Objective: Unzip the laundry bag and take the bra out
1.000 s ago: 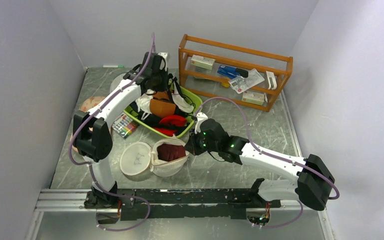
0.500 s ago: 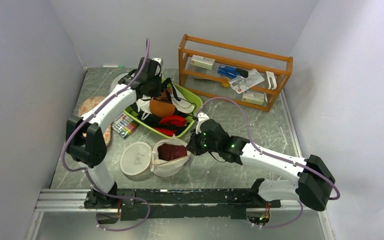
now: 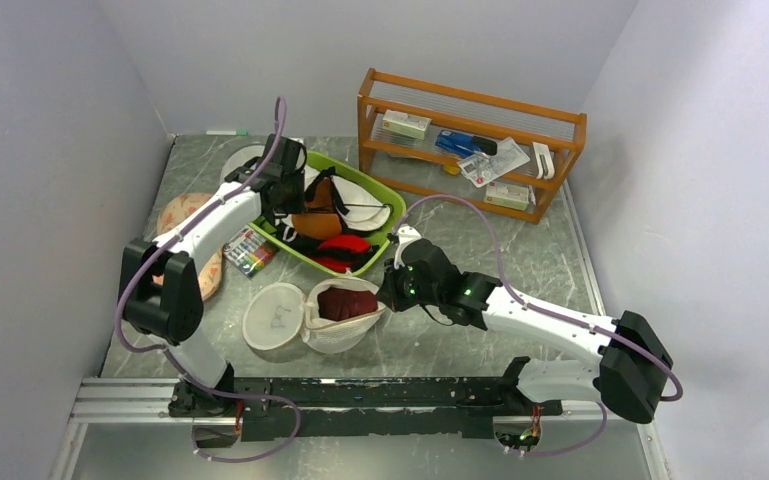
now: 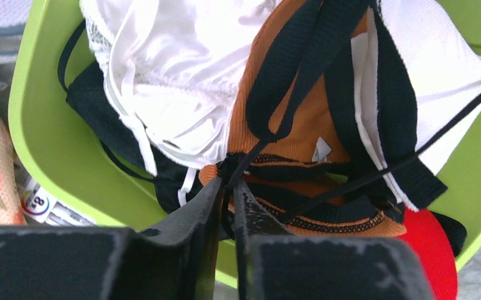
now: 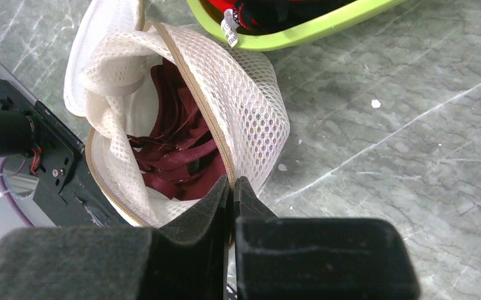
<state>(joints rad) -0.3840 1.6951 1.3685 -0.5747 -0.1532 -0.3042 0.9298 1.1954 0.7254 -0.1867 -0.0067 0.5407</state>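
Right tool (image 5: 230,183) at laundry bag (image 5: 253,106) rim

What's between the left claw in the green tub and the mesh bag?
Clothes heaped in the green tub, a red garment nearest the laundry bag, then the tub's near rim. The top view shows it.

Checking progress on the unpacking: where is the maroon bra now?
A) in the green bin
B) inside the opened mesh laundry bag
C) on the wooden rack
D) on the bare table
B: the bra lies bunched inside the laundry bag, visible through its unzipped opening.
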